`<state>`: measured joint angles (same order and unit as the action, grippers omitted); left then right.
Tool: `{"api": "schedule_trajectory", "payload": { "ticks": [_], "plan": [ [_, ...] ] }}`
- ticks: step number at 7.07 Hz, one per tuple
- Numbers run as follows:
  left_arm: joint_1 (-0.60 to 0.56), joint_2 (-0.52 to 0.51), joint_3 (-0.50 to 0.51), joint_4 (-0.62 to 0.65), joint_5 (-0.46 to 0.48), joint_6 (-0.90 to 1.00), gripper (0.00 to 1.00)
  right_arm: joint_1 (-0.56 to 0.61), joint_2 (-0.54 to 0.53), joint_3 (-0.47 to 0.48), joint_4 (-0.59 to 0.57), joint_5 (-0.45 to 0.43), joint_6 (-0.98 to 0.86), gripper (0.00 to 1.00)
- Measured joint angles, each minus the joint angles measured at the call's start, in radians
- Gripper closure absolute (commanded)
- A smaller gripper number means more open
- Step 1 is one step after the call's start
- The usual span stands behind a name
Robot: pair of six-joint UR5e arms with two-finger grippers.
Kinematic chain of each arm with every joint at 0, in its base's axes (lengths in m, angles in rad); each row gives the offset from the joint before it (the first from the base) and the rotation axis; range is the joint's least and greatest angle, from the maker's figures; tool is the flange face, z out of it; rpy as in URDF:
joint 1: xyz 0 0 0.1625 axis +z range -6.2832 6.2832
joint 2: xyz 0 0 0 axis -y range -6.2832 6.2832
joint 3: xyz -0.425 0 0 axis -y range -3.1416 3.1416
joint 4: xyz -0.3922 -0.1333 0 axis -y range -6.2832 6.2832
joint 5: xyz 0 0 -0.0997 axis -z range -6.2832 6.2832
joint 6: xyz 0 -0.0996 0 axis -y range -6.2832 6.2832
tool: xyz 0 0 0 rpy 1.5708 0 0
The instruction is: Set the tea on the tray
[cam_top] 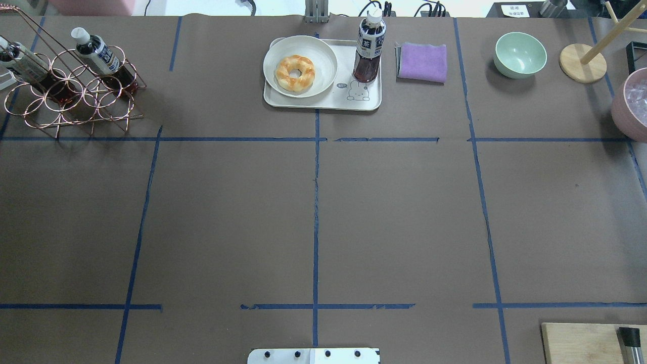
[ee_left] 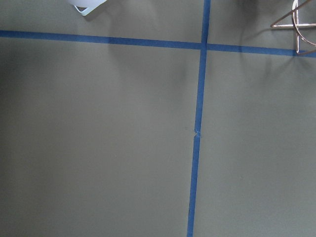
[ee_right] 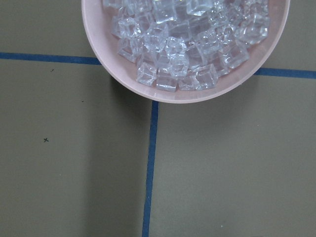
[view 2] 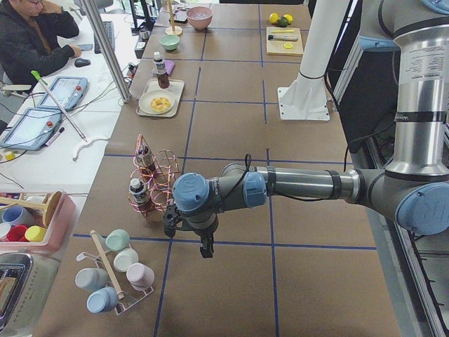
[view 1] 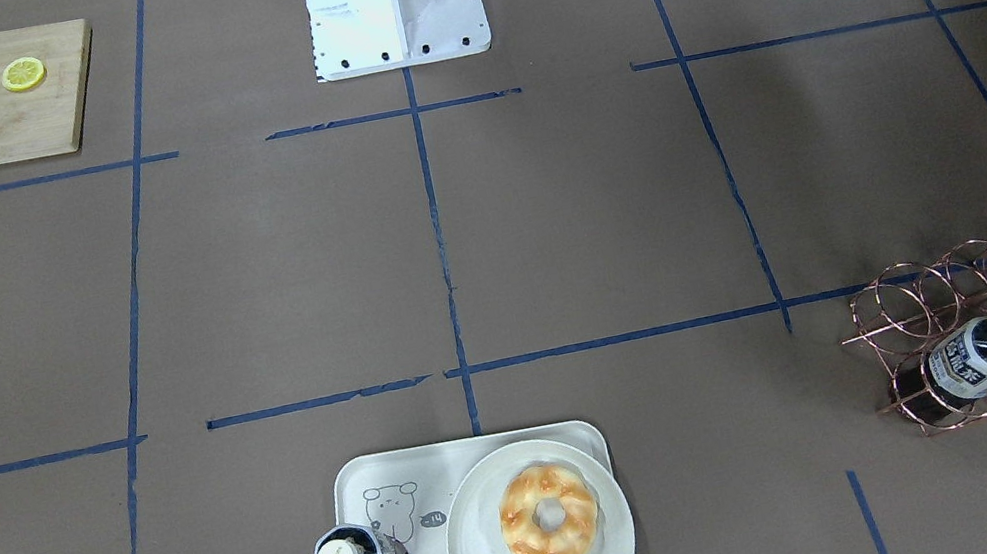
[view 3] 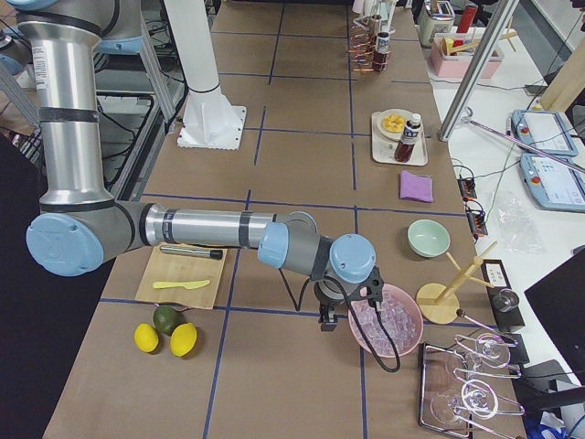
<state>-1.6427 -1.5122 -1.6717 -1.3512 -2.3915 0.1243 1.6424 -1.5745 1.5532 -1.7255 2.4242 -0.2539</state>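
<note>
- The tea [cam_top: 369, 48] stands upright on the tray [cam_top: 328, 102], at the end with the printed bear. It is just beside the plate [cam_top: 323, 53] that carries a donut [cam_top: 294, 73]. I judge the placing step done.
- The left gripper [view 2: 205, 247] hangs over the table near the wire rack [cam_top: 76, 96], well apart from the tray. It shows only in a side view, but it is wide open.
- The right gripper [view 3: 325, 318] hangs beside the pink bowl of ice [ee_right: 182, 44], also far from the tray. It is wide open too.
- The next move probably calls only for keeping both arms away from the bottle, which looks tall and easy to tip.
- A purple cloth [cam_top: 422, 61] lies just beside the tray, with a green bowl [cam_top: 520, 53] further along.
- Two more bottles sit in the rack.
- Only the plate crowds the tea.
</note>
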Motion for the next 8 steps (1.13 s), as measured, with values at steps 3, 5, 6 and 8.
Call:
{"api": "schedule_trajectory", "payload": {
  "ticks": [3, 5, 6, 8],
  "plan": [
    [0.001, -0.002, 0.003, -0.002, 0.0, -0.001, 0.0, 0.008, -0.003, 0.016, 0.091, 0.0, 0.12, 0.0],
    [0.001, -0.005, 0.003, -0.002, 0.0, -0.002, 0.0, 0.011, -0.003, 0.019, 0.103, 0.0, 0.129, 0.0],
    [0.001, -0.006, 0.004, -0.002, 0.0, -0.002, 0.0, 0.012, -0.002, 0.019, 0.104, -0.001, 0.13, 0.0],
    [0.001, -0.008, 0.005, -0.003, 0.0, -0.002, 0.0, 0.011, -0.002, 0.019, 0.104, -0.001, 0.13, 0.0]
  ]
}}
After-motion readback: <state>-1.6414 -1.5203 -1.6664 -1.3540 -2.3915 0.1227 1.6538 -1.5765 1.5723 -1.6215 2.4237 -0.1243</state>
